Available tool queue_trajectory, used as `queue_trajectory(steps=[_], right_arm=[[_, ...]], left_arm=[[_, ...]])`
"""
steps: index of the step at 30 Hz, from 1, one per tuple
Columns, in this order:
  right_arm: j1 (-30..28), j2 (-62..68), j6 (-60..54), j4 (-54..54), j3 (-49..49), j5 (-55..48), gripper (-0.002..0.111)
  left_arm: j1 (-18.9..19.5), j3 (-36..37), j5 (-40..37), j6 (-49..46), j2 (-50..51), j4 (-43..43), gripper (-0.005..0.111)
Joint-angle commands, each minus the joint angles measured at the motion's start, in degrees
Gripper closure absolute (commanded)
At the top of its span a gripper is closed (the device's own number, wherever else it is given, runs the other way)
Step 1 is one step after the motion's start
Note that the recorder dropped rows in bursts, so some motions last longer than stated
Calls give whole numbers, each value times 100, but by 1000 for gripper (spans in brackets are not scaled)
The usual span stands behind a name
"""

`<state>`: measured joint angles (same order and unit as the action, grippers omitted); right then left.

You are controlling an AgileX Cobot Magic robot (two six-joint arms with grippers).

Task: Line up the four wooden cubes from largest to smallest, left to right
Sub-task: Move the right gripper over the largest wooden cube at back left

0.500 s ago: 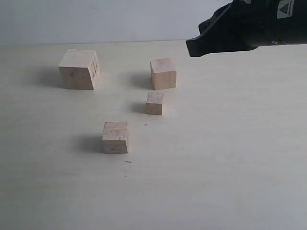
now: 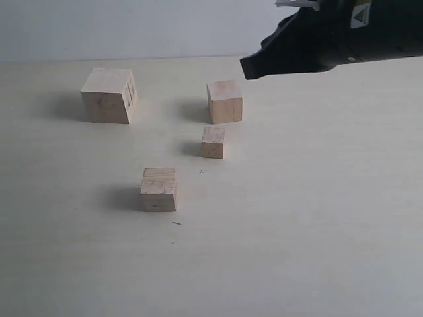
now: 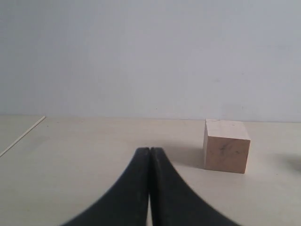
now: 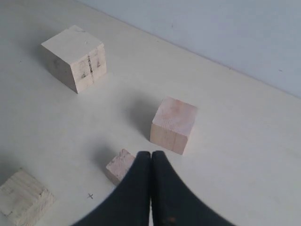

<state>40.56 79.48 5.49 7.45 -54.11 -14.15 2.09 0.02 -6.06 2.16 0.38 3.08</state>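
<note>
So, your four cubes are all sitting loose on the table [image 2: 317,231], and neither claw holds one. In the exterior view, the largest cube [image 2: 109,96], the one with dark smudges on its side, sits far back on the left. The second-largest cube [image 2: 225,101] is back near the middle, well apart from it. The smallest cube [image 2: 213,142] sits just in front of that one, close but not touching. The third cube [image 2: 159,189] is on its own nearer the camera, between the largest and the smallest going left to right. No row yet.

That view only catches your right arm [image 2: 317,39] as a black bulk hanging in the top right corner, and you can't read the claw from there. The right wrist view sorts it out: the right gripper [image 4: 151,155] has its fingers pressed flat together with nothing between them. It's raised above the table, and the smallest cube peeks out just beside the fingers, partly hidden by them. The same view shows the grain on top of the third cube, at the frame's edge.

The left gripper [image 3: 149,151] doesn't show in the exterior view at all. Its own wrist camera shows it pinched closed too, and empty. That camera looks level across the table at one cube [image 3: 226,146] standing ahead and off to one side, against the pale wall [image 3: 141,56]. I can't tell which of the four that is.
</note>
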Motion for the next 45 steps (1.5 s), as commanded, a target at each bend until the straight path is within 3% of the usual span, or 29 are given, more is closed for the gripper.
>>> queue_trajectory(steps=[1,8,14,17,24,29,31,34,40,43,45], right_arm=[[6,843,15,26,-763,-2,108],[-81,2163,-9,79,-2496,-830,108],[-499,2957,-430,-238,-3805,-1815,108],[-756,3333,-1520,-1109,-4463,-2357,108],[-1200,4817,-4928,-4930,-6242,-4122,108],[-911,5759,-5287,-5279,-7100,-4101,106],[-713,5934,-5214,-4881,-7214,-3808,98],[-376,6024,-4932,-4093,-7226,-3140,77],[30,6047,-4823,-3506,-7226,-2363,23],[79,6119,-5368,-3631,-7226,-2254,9],[79,6209,-5724,-3864,-7270,-2297,5]], left_arm=[[11,-2,9,-4,-38,-58,104],[11,-2,9,-4,-38,-58,104],[11,-2,9,-4,-38,-58,104],[11,-2,9,-4,-38,-58,104],[11,-2,9,-4,-38,-58,104],[11,-2,9,-4,-38,-58,104],[11,-2,9,-4,-38,-58,104],[11,-2,9,-4,-38,-58,104],[11,-2,9,-4,-38,-58,104],[11,-2,9,-4,-38,-58,104],[11,-2,9,-4,-38,-58,104]])
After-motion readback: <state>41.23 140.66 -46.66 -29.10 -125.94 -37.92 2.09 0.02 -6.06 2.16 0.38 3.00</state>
